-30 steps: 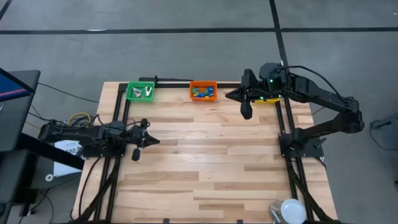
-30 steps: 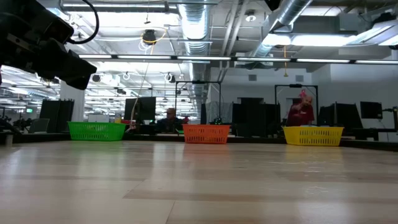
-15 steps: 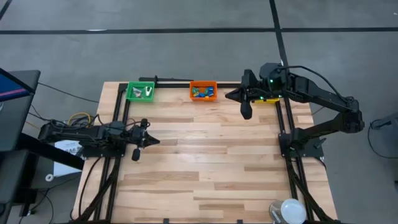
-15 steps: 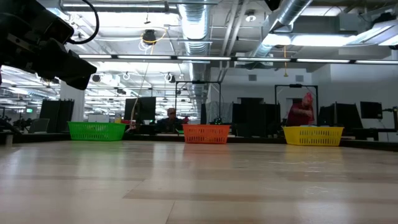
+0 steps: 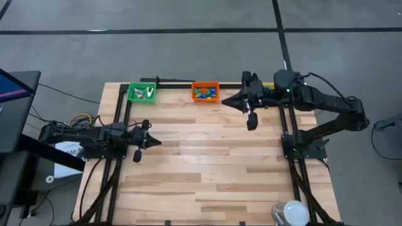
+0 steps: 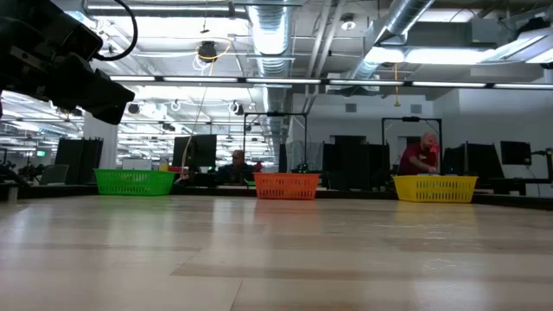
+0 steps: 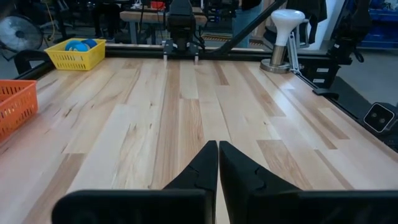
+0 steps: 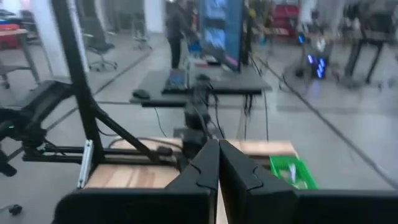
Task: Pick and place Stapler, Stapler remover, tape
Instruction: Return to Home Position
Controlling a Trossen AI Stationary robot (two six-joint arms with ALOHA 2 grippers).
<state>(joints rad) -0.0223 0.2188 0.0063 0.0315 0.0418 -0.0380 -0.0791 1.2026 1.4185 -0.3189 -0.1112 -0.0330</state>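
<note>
Blue tape rolls (image 7: 79, 45) lie in the yellow bin (image 7: 69, 58) at the table's far right; in the high view my right arm covers that bin. Small staplers (image 5: 204, 93) fill the orange bin (image 5: 205, 91). Pale staple removers (image 5: 149, 92) lie in the green bin (image 5: 142, 92). My right gripper (image 5: 225, 101) is shut and empty. It hovers between the orange and yellow bins and points toward the table's left (image 8: 218, 144). My left gripper (image 5: 157, 142) is shut and empty (image 7: 218, 146), low over the left part of the table, pointing right.
The three bins stand in a row along the far edge: green (image 6: 134, 181), orange (image 6: 286, 186), yellow (image 6: 435, 188). A white lamp-like stand (image 5: 292, 213) sits at the near right corner. Bare wooden table (image 5: 207, 157) spreads between the arms. People move in the room behind.
My right gripper has drifted a little toward the near edge and left, away from the yellow bin, while its wrist has drawn back toward the right. It stays shut. A person in red behind the yellow bin has shifted.
</note>
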